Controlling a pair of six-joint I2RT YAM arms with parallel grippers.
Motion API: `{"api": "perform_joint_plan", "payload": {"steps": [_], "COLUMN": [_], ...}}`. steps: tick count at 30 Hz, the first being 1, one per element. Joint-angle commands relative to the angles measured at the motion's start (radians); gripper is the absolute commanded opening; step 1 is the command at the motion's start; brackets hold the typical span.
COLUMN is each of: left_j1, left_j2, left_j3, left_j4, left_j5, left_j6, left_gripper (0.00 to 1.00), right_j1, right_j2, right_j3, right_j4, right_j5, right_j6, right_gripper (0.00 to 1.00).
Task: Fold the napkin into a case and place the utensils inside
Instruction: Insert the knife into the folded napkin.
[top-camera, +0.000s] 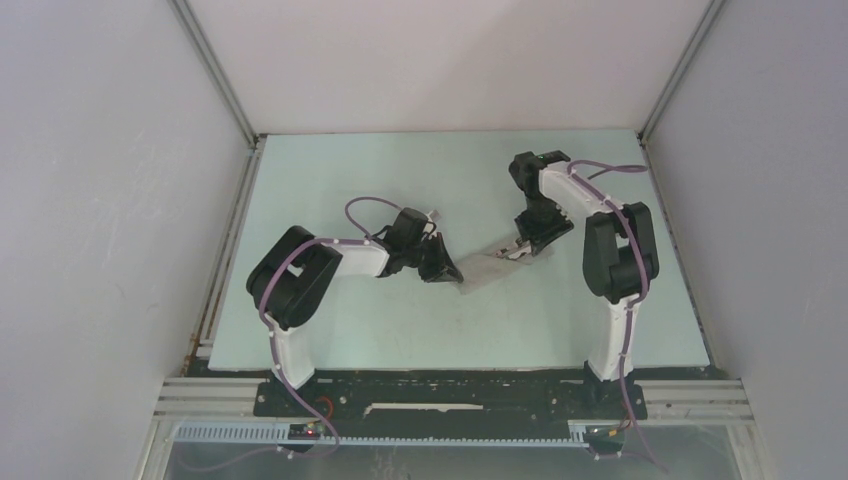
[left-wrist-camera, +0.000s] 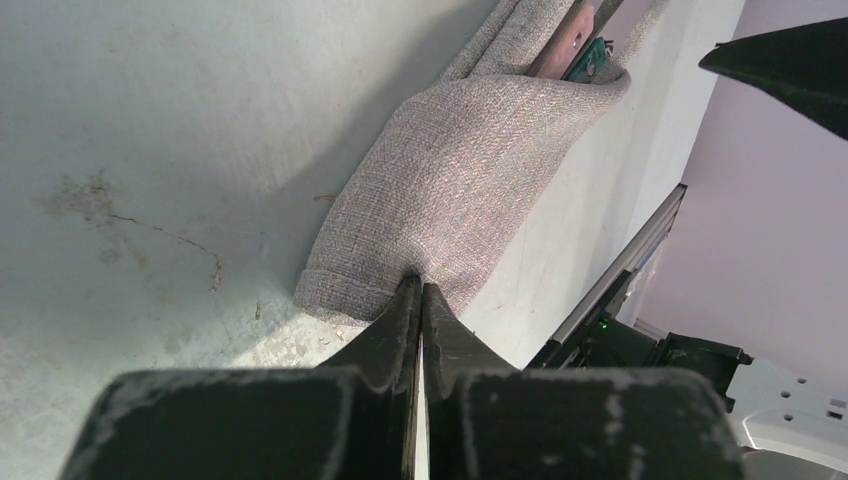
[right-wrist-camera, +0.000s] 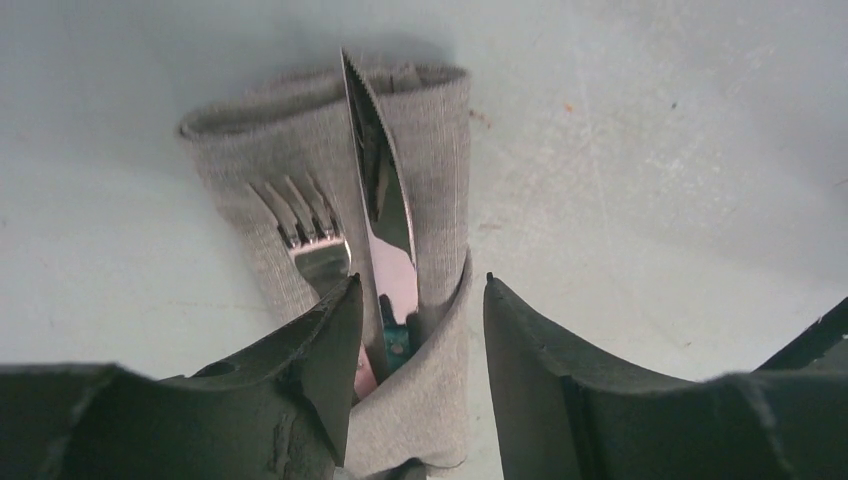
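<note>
The case sits mid-surface between the two arms, with its long axis running near-left to far-right. The left end effector is clamped tight on a pinch of cloth at the near-left end. The right end effector is partly spread, with a finger on either side of the far-right end, not gripping. The fork and knife lie along the case, tips aimed away from the left arm and handles tucked in the fold. The surface is scuffed, with white walls all round.

No words, numbers, labels or signs can be read here: none on the napkin, the utensils or the worktop.
</note>
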Motion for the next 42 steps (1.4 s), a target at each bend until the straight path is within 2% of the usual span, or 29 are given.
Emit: {"api": "perform_joint_plan", "payload": {"steps": [1,10,15,23,28,36,42], "left_j1": [0.003,0.002,0.004,0.003,0.004,0.003,0.003], "left_j2": [-0.002,-0.002,-0.004,-0.002,-0.004,-0.002,0.0], "left_j3": [0.016,0.018,0.019,0.018,0.018,0.019,0.02], "left_j4": [0.012,0.01,0.008,0.007,0.007,0.007,0.007], "left_j5": [-0.004,-0.002,-0.001,-0.001,-0.001,-0.002,-0.001], "left_j6": [0.011,0.015,0.018,0.017,0.019,0.019,0.019], "left_gripper": [0.04,0.04,0.04,0.05,0.05,0.05,0.05], "right_j1": [-0.034,-0.052,-0.052,-0.053,-0.052,-0.045,-0.037], "right_j2": [-0.004,0.058,0.08,0.098,0.108,0.121,0.123], "right_j3": [0.005,0.052,0.063,0.067,0.074,0.08,0.084], "right_j4": [0.001,0.009,0.012,0.023,0.024,0.018,0.018], "right_j5": [0.054,0.053,0.056,0.056,0.052,0.048,0.05], "right_j6": [-0.019,-0.036,-0.033,-0.037,-0.036,-0.031,-0.027], "right_gripper": [0.55,0.54,0.48,0.46,0.39,0.35,0.28]}}
